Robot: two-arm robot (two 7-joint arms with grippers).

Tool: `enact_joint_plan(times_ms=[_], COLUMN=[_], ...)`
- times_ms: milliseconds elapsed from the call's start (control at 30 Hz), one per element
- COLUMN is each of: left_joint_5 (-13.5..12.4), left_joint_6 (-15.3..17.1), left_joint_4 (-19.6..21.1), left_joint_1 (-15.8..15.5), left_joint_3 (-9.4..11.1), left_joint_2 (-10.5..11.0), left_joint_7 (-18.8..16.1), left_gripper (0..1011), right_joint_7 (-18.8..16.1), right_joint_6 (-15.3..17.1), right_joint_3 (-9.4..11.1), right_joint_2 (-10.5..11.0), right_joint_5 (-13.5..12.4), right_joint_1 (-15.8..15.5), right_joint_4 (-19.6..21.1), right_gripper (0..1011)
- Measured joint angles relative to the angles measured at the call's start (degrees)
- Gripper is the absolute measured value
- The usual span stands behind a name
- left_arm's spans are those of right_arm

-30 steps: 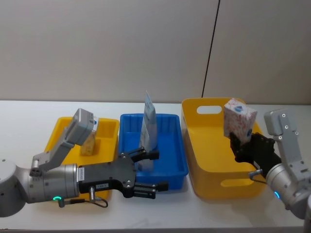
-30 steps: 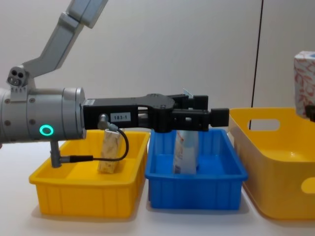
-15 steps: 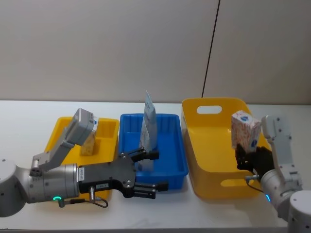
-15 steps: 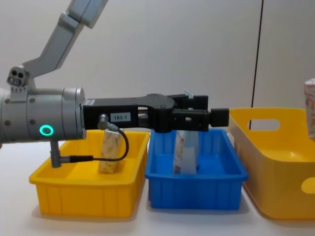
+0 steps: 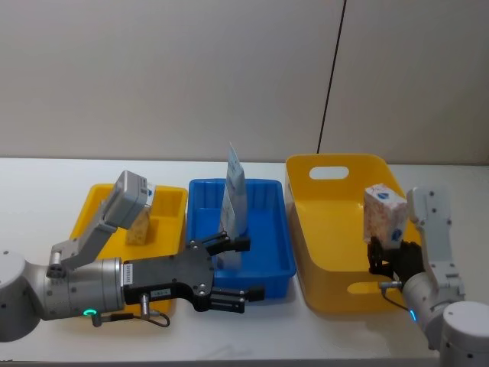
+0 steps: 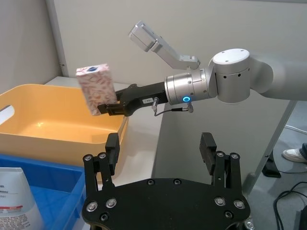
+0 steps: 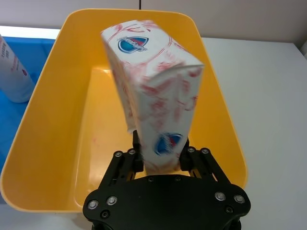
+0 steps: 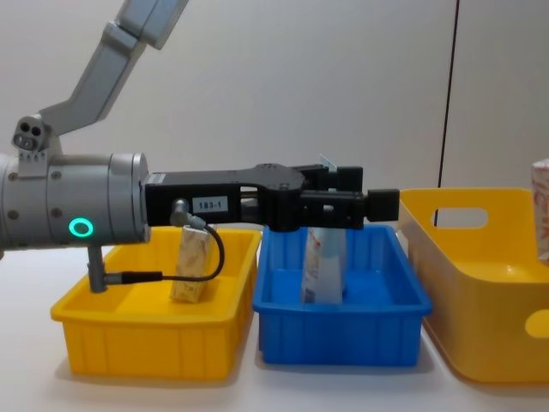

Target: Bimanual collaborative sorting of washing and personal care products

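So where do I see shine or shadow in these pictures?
Left wrist view: a bright gleam inside the large yellow bin. Chest view: a green ring glows on the left arm, and shadow lies on the table under the small yellow bin. Right wrist view: the carton in the right gripper is evenly lit, no glare.

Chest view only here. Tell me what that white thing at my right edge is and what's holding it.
Observer: A white carton with red-orange leaf print, clamped at its lower end in the right pincer.
Operator: Say where it sits relative to the big bin.
Observer: It is tilted over the inside of the large yellow bin. The left wrist view shows its bottom above the rim.
Operator: Report the left pincer's fingers.
Observer: The left pincer is open with nothing between its fingers, at the front of the blue bin.
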State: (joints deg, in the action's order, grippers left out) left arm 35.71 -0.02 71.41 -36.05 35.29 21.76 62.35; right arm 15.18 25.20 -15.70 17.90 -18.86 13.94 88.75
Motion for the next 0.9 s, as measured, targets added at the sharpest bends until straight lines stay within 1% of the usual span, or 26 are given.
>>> enact_joint_plan(times_ms=[33, 67, 100, 233, 267, 300, 400, 467, 533, 567, 633, 667, 700, 800, 900], left_joint_5=[0.0, 0.0, 0.0, 0.0, 0.0, 0.0, 0.0, 0.0, 0.0, 0.0, 0.0, 0.0, 0.0, 0.0, 0.0], left_joint_6=[0.0, 0.0, 0.0, 0.0, 0.0, 0.0, 0.0, 0.0, 0.0, 0.0, 0.0, 0.0, 0.0, 0.0, 0.0], left_joint_4=[0.0, 0.0, 0.0, 0.0, 0.0, 0.0, 0.0, 0.0, 0.0, 0.0, 0.0, 0.0, 0.0, 0.0, 0.0], left_joint_1=[0.0, 0.0, 0.0, 0.0, 0.0, 0.0, 0.0, 0.0, 0.0, 0.0, 0.0, 0.0, 0.0, 0.0, 0.0], left_joint_3=[0.0, 0.0, 0.0, 0.0, 0.0, 0.0, 0.0, 0.0, 0.0, 0.0, 0.0, 0.0, 0.0, 0.0, 0.0], left_joint_2=[0.0, 0.0, 0.0, 0.0, 0.0, 0.0, 0.0, 0.0, 0.0, 0.0, 0.0, 0.0, 0.0, 0.0, 0.0], left_joint_7=[0.0, 0.0, 0.0, 0.0, 0.0, 0.0, 0.0, 0.0, 0.0, 0.0, 0.0, 0.0, 0.0, 0.0, 0.0], left_gripper=[1002, 1002, 1002, 1002, 1002, 1002, 1002, 1002, 1002, 1002, 1002, 1002, 1002, 1002, 1002], right_joint_7=[0.14, 0.22, 0.31, 0.6, 0.72, 0.78, 0.93, 0.98, 1.06, 1.08, 1.13, 1.16, 1.16, 1.15, 0.84], right_joint_6=[0.15, 0.22, 0.3, 0.6, 0.68, 0.73, 0.89, 0.95, 1.04, 1.06, 1.09, 1.11, 1.11, 1.05, 0.14], right_joint_3=[0.04, 0.05, 0.07, 0.13, 0.15, 0.16, 0.21, 0.22, 0.23, 0.24, 0.25, 0.26, 0.27, 0.3, 0.35], right_joint_2=[-0.15, -0.21, -0.29, -0.59, -0.68, -0.72, -0.87, -0.94, -1.05, -1.07, -1.1, -1.13, -1.14, -1.17, -1.14], right_joint_5=[-0.01, -0.02, -0.02, -0.04, -0.05, -0.05, -0.07, -0.07, -0.07, -0.07, -0.07, -0.07, -0.07, -0.05, 0.07], right_joint_1=[0.0, 0.0, 0.01, 0.01, 0.0, 0.01, 0.01, 0.0, 0.0, 0.0, 0.0, 0.0, 0.0, -0.02, -0.08], right_joint_4=[-0.06, -0.08, -0.09, -0.18, -0.2, -0.22, -0.28, -0.29, -0.32, -0.32, -0.33, -0.34, -0.34, -0.34, -0.21], right_gripper=[389, 408, 473, 556, 618, 632, 762, 779, 880, 880, 929, 974, 989, 1004, 1004])
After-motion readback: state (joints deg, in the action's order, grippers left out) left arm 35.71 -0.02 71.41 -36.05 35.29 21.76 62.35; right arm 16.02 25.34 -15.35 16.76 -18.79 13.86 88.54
